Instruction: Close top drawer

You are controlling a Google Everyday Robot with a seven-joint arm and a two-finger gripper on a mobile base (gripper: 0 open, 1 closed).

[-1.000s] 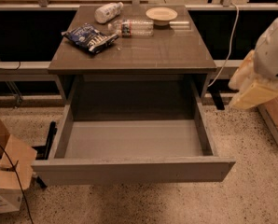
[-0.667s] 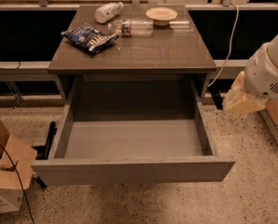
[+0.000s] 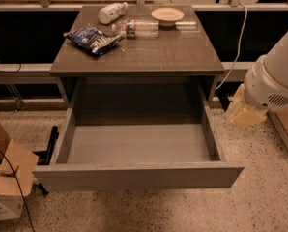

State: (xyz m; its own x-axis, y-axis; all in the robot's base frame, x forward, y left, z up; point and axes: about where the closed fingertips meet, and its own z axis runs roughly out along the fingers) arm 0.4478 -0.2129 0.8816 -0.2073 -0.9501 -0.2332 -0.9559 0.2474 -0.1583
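Right, my gripper (image 3: 243, 111) hangs to the right of the cabinet (image 3: 149, 57), near the drawer's right wall but apart from it. I cannot tell whether it is open or closed. The top drawer (image 3: 134, 176) stands pulled far out toward me, with its flat front panel nearest. I judge this to be the approach step, since nothing touches the panel yet. Next I need to bring the gripper round to the near side of that front, about mid-width. Then I push straight toward the far side so the drawer doesn't skew.
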